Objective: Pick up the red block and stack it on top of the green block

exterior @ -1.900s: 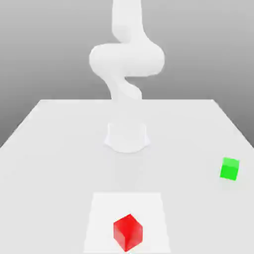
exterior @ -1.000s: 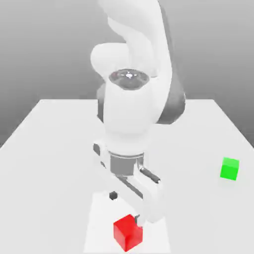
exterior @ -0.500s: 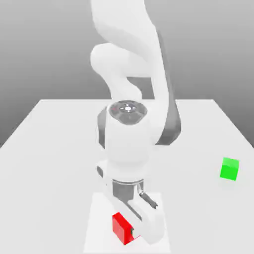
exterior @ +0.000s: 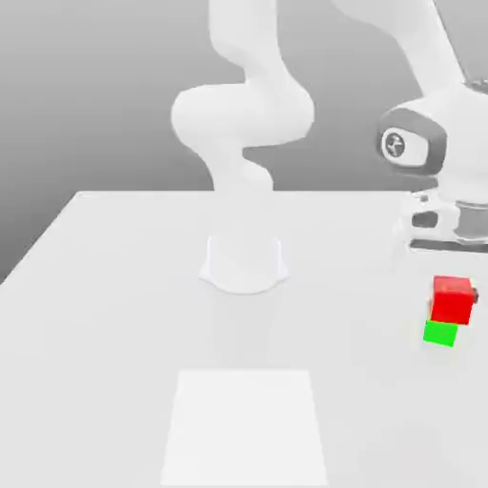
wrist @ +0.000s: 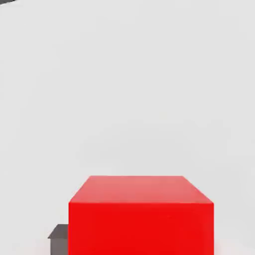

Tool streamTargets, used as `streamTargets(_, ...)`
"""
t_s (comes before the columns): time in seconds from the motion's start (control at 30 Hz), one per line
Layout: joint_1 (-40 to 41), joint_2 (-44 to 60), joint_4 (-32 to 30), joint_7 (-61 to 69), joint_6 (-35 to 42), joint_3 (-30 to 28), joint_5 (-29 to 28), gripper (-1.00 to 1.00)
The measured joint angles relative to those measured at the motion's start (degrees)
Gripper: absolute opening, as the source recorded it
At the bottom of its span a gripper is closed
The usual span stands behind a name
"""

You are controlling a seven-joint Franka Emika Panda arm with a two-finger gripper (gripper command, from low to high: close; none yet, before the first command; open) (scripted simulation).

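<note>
The red block (exterior: 452,298) is seen at the exterior view's right, sitting directly above the green block (exterior: 439,334), with its lower face at the green block's top; whether the two are fully touching or a thin gap is left cannot be told. The red block is slightly offset toward the exterior view's right relative to the green one. Only the green block's front face and a strip of its top are seen under the red one. Only the green block is placed on the white table (exterior: 114,315), near its right edge, about mid-depth.

The gripper (exterior: 456,297) is positioned over the stack, hanging down from the white arm (exterior: 438,143), which is bent in from the upper right. A small dark finger pad (exterior: 474,297) is seen against the red block's right side, so the block is held pinched between the fingers. In the hand view, the red block (wrist: 141,215) is seen close up, with a dark grey finger pad (wrist: 59,238) at its side.

The arm's round base (exterior: 244,262) is seen at the table's centre, farther back. A lighter square patch (exterior: 246,427) is marked on the table's near part, well apart from the blocks.
</note>
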State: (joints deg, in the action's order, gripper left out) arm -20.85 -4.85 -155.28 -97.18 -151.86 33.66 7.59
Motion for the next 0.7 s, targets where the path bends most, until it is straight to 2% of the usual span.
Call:
streamTargets(0.1, -3.2, -1.2, -1.7, -0.1, -0.5, 2.9, 0.4, -1.00)
streamTargets(0.33, -2.9, 0.9, -1.8, -2.5, -3.6, 3.9, -2.9, -1.00)
streamTargets(0.7, -1.5, 7.8, -1.5, -11.1, -8.8, 2.7, -15.0, -1.00)
